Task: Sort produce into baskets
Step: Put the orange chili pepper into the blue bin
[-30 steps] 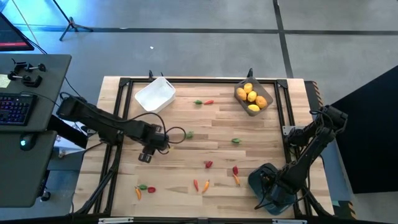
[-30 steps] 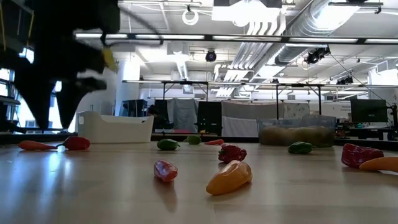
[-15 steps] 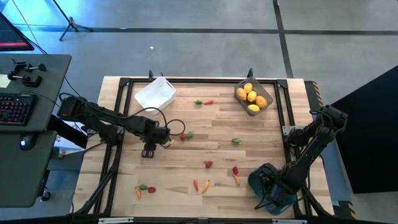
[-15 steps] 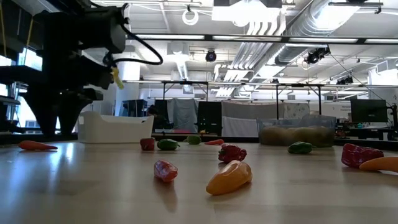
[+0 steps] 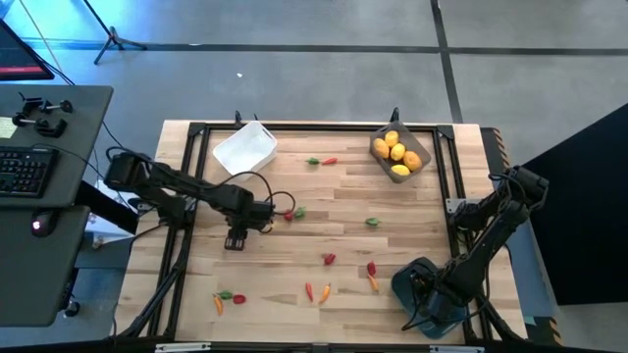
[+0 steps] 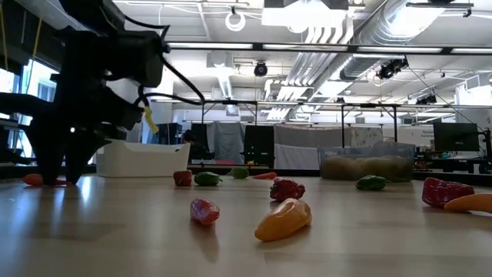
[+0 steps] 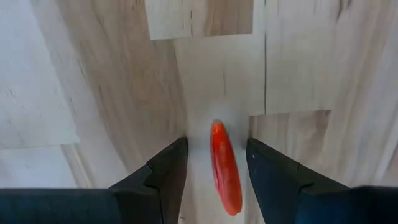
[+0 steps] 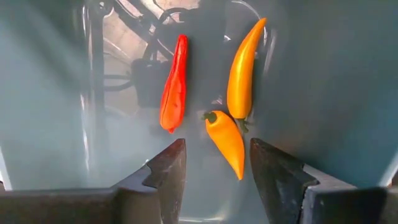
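Observation:
My left gripper [image 5: 235,239] points down at the table's left middle, open. Its fingers stand on either side of a thin red pepper-like piece [image 7: 225,168] that lies flat on the wood, without touching it. A round red piece [image 5: 287,214] lies beside a green one [image 5: 299,211] to its right. My right gripper [image 5: 432,294] is open over the blue-teal basket [image 5: 400,284] at the near right. That basket holds a thin red piece [image 8: 174,84] and two orange ones [image 8: 242,68]. The grey basket [image 5: 424,157] holds yellow fruits [image 5: 395,152].
The white basket [image 5: 245,147] stands at the far left. Loose pieces lie at the far middle [image 5: 322,160], the middle [image 5: 373,222], the near middle [image 5: 330,259] [image 5: 316,291] [image 5: 372,275] and the near left [image 5: 228,298]. A black frame [image 5: 196,132] edges the table.
My left gripper has gone down to the table and slightly toward the far edge, coming to stand around the thin red piece. The round red piece has moved toward the table's right and now lies beside the green piece.

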You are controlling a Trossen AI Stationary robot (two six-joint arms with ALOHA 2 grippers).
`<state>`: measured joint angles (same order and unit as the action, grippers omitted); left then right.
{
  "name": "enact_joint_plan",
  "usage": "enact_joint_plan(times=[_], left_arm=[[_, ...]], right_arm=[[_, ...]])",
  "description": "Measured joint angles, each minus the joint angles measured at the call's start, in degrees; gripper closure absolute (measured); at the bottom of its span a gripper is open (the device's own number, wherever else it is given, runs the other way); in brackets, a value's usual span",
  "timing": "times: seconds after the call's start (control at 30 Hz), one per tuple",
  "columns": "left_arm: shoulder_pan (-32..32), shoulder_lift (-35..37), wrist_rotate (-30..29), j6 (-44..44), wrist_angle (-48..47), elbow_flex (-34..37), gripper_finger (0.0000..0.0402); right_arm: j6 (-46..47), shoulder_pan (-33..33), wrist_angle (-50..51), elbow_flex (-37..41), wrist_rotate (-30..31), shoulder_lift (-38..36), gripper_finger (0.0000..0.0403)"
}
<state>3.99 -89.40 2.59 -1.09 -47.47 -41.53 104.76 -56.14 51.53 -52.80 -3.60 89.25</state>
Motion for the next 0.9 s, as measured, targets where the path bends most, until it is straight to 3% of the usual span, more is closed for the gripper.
enact_joint_plan(times=[0.13, 0.37, 0.57, 0.73, 0.9], left_arm=[[0.0, -1.5, -0.5, 0.0, -0.2, -0.2, 0.0278], [0.0, 0.4, -2.0, -0.7, -0.8, -1.6, 0.039], [-0.9, 4.5, 1.2, 1.2, 7.0, -3.4, 0.0397], [-1.9, 8.5, 7.3, 4.2, 23.7, -2.4, 0.04], [-2.1, 9.6, 12.2, 6.7, 48.7, 1.0, 0.0401]], right_arm=[[0.0, 0.0, 0.0, 0.0, 0.0, 0.0, 0.0235], [-0.3, 0.0, -0.2, 0.0, -0.9, 0.0, 0.0241], [0.3, -0.9, -2.8, -0.4, -0.3, -1.4, 0.0256], [-1.8, -2.0, -0.8, -4.1, 12.0, -2.1, 0.0258], [-7.1, -1.2, -2.9, -4.5, 32.0, -1.9, 0.0258]])
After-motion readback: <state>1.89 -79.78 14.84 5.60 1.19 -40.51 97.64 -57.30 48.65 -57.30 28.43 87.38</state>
